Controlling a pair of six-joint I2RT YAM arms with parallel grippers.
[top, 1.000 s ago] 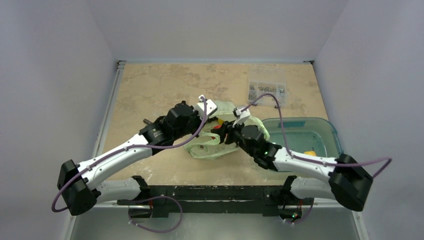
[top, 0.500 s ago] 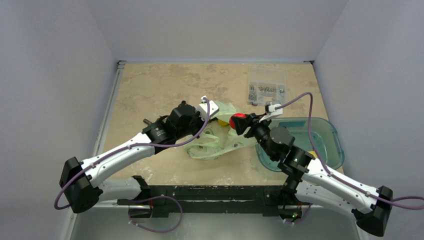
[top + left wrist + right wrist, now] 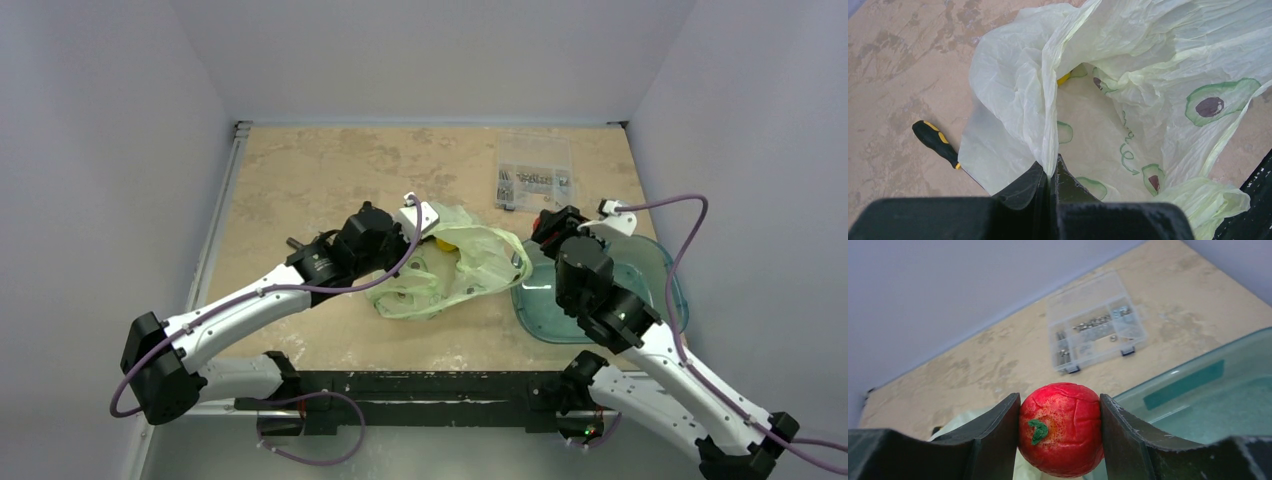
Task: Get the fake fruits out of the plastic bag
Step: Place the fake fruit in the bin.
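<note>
The pale-green plastic bag (image 3: 455, 272) lies mid-table with its mouth held open. My left gripper (image 3: 415, 224) is shut on the bag's rim; in the left wrist view the jaws (image 3: 1050, 170) pinch a fold of the bag (image 3: 1128, 120). A yellow piece (image 3: 445, 241) shows inside the bag, also as a sliver in the left wrist view (image 3: 1064, 78). My right gripper (image 3: 550, 222) is shut on the red apple (image 3: 1060, 435) and holds it in the air above the far-left rim of the teal tub (image 3: 650, 262). The grape bunch is hidden.
A clear parts box (image 3: 535, 170) lies at the back right, also in the right wrist view (image 3: 1098, 330). A black-and-yellow screwdriver (image 3: 935, 142) lies on the table left of the bag. A small yellow fruit lies in the tub, behind my right arm.
My right gripper has lifted the red apple out of the bag and swung it right, over the tub's rim. The left gripper has kept hold of the bag's rim.
</note>
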